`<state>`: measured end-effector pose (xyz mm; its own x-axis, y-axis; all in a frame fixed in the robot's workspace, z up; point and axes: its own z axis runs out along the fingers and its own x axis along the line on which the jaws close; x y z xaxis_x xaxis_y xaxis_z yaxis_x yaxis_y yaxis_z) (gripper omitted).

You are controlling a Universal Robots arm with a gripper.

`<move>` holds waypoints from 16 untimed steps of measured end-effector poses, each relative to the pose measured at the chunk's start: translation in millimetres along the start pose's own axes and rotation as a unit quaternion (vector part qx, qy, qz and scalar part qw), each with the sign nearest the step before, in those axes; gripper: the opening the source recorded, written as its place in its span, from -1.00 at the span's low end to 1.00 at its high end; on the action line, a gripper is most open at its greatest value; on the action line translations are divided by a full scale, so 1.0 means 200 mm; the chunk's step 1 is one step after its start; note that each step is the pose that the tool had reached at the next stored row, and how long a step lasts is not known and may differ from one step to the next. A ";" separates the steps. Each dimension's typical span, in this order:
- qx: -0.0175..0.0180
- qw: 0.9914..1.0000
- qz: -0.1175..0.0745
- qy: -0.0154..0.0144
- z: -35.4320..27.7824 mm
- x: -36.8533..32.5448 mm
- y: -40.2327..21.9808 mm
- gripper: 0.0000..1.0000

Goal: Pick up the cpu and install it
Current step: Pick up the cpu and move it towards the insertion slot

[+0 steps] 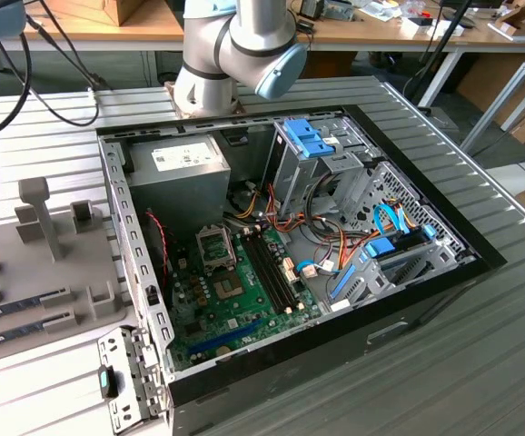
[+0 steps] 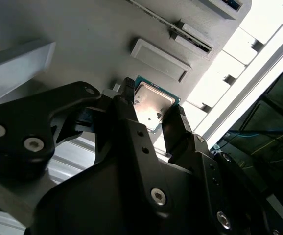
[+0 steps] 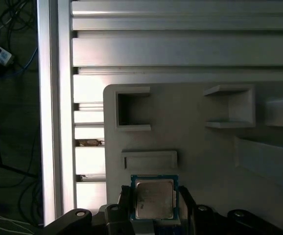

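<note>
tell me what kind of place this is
Probably a robotics lab set up for PC assembly: a robot arm by an open PC case on an aluminium table, with cluttered workbenches behind.

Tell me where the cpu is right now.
In both wrist views the cpu sits at the tip of the end effector, over the grey holder tray, just beside a raised rectangular block.

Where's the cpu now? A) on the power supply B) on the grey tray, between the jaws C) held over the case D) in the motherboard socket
B: both wrist views show the cpu on the grey tray, with the jaws of the gripper closed on two of its edges.
</note>
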<state>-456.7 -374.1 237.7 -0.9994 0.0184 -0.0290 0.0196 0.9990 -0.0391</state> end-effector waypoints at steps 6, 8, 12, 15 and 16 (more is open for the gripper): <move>-0.001 1.000 0.000 0.000 -0.019 -0.001 -0.001 -0.05; -0.002 1.000 0.000 0.000 -0.022 -0.001 -0.001 -0.05; -0.003 1.000 0.000 0.000 -0.029 -0.001 -0.001 -0.05; -0.004 1.000 0.000 0.000 -0.037 -0.001 -0.001 -0.05; -0.004 1.000 0.000 0.000 -0.038 -0.001 -0.001 -0.05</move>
<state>-456.7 -374.1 245.3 -0.9994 0.0187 -0.0288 0.0195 0.9993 -0.0310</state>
